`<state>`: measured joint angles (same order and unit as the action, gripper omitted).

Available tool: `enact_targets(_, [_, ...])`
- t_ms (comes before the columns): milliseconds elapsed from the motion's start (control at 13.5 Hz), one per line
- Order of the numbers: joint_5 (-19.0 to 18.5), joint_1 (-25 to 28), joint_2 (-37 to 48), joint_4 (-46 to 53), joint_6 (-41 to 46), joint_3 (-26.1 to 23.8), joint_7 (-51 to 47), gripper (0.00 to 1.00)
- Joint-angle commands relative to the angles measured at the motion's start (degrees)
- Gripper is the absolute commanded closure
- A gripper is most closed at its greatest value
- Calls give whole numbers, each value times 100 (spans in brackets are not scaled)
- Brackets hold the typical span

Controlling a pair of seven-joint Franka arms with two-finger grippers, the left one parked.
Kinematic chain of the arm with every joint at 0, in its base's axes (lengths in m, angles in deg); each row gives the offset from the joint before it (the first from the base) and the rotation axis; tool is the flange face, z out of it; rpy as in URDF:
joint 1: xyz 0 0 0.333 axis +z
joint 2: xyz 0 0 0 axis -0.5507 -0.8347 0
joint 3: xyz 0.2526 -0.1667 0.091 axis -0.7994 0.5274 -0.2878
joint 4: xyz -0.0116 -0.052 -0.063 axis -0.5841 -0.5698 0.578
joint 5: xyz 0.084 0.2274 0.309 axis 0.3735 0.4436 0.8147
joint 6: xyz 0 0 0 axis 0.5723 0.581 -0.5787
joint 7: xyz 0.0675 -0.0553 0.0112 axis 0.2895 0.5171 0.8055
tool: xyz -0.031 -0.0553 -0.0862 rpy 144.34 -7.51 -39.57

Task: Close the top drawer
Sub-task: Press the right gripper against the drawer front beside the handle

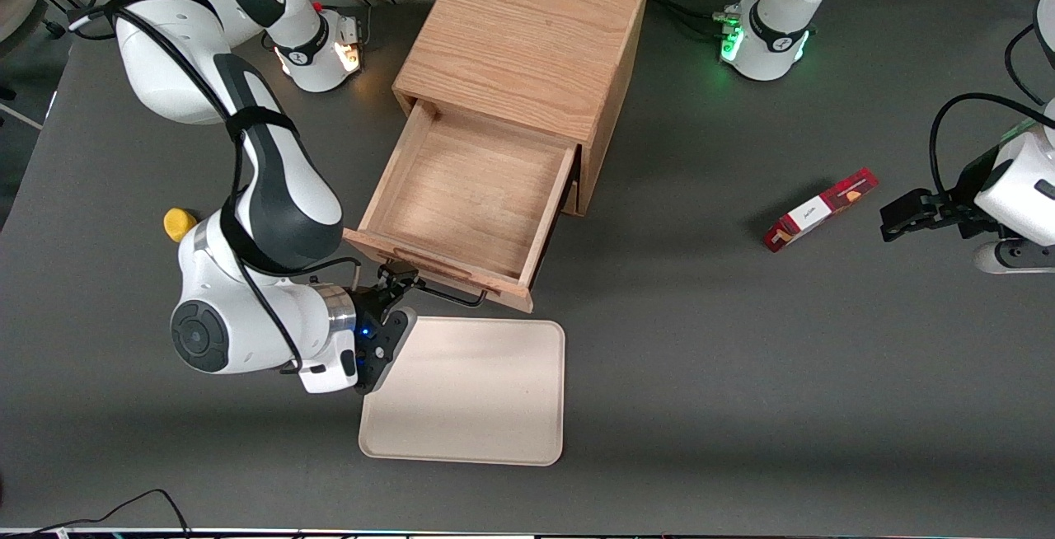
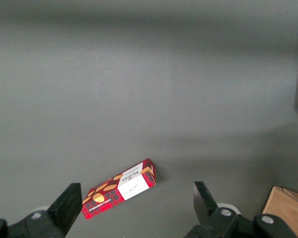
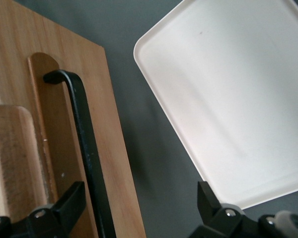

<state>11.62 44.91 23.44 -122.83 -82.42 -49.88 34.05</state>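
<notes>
My gripper point(image 1: 401, 278) sits in the lower left-centre of the front view, at the front panel of the top drawer point(image 1: 474, 185). In the right wrist view its two fingers point(image 3: 69, 206) are spread wide apart. The black wire handle point(image 3: 84, 144) runs between them, close to one finger and well clear of the other. The fingers are not closed on the handle and hold nothing.

The top drawer is pulled far out of the wooden cabinet point(image 1: 527, 36), which stands in the upper centre of the front view. The drawer's interior shows only bare oak.

A cream tray point(image 1: 470, 395) lies flat on the table, just in front of the drawer and nearer to the front camera, in the lower centre of the frame. My gripper body overlaps the tray's corner in that view.

The work surface is a dark grey matte table point(image 1: 742, 374). A small yellow object point(image 1: 179, 223) rests at the left of the frame, partly hidden by my arm. A red patterned box point(image 1: 820, 209) lies on its side at the right of the frame, toward the parked arm's end of the table. Black cables trail along the table's upper edge.
</notes>
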Motion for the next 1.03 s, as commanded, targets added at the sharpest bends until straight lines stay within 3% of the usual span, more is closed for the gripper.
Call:
enact_targets(0, [116, 19, 26, -162, -54, 1, -97, 0])
enact_targets(295, [81, 72, 43, -259, -72, -8, -88, 0])
enact_targets(665, [-297, 151, 105, -408, -98, -262, -88, 0])
enact_targets(960, [-394, 142, 482, -995, -124, -385, -97, 0])
